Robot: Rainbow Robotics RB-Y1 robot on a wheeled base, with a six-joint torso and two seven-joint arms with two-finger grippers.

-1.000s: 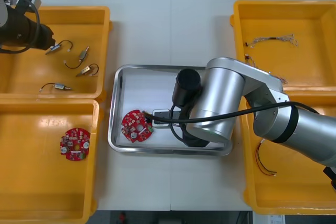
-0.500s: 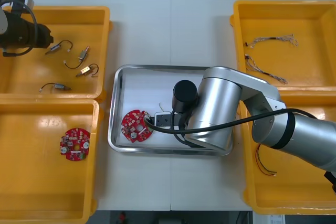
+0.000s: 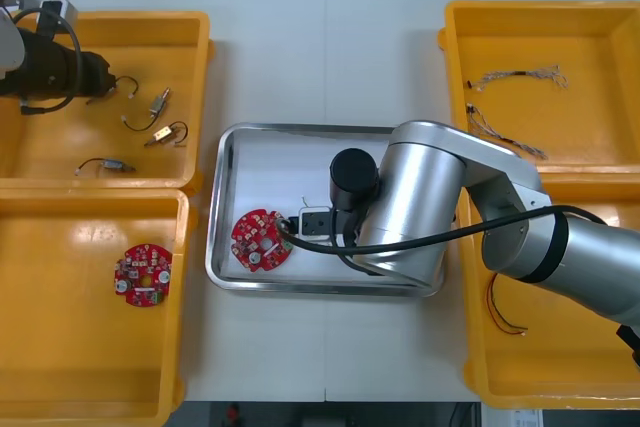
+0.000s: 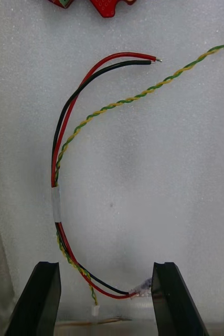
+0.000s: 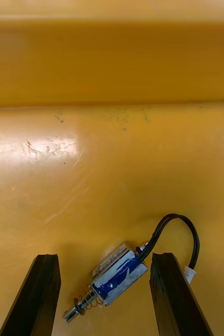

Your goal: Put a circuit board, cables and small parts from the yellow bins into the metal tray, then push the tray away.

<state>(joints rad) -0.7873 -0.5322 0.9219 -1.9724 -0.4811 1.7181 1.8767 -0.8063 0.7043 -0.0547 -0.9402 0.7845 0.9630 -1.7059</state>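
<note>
front: steep overhead | wrists: close, downward | shared: tray [image 3: 270, 162], bin [image 3: 50, 152]

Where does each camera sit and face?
Front view: above the arms, steeply down onto the light table; left arm over the far left yellow bin, right arm over the metal tray.
Right wrist view: on that wrist, facing the tray floor and a red, black and yellow-green cable bundle; open right tool.
Left wrist view: on that wrist, facing the bin floor; open left tool framing a small blue-bodied metal part.
Shared: front and right wrist both show the round red circuit board.
</note>
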